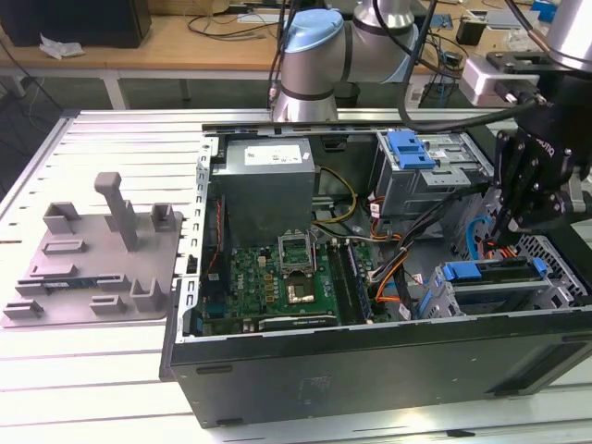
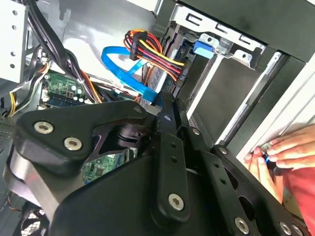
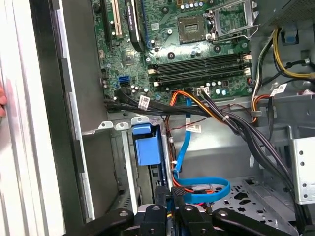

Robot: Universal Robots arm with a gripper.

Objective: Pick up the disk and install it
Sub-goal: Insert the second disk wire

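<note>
**Item: disk installation, seating stage.**

- Gripper (image 1: 514, 215): hanging over the drive cage (image 1: 555, 277) at the exterior view's right end of the open computer case (image 1: 370, 370). In the first wrist view its tip (image 3: 169, 196) is sitting just above the cage slot. The jaws are nearly pressed together; whether they are pinching anything cannot be told from here.
- Disk (image 1: 490, 273): lying in that lower cage with its blue rail showing. In the first wrist view its blue tab (image 3: 146, 147) is standing edge-on in the slot, directly ahead of the gripper.
- Cabling: a blue data cable (image 3: 197, 189) is looping just beside the slot. A bundle of red, yellow and black power leads (image 2: 152, 54) is running in alongside it.
- Also on record: motherboard (image 1: 277, 277), power supply (image 1: 268, 176), a bare blue bracket (image 1: 412, 148) in the upper cage, and a grey fixture plate (image 1: 92, 259) lying well apart on the table.
- A person's hands are holding a small object outside the case (close to the arm, worth minding).

**Judgement:** the pick-up appears to be done, and the work is looking like the install step, with the disk at or in its bay. That step is calling for a straight push along the rails, keeping the loose cables out of the slot.
</note>
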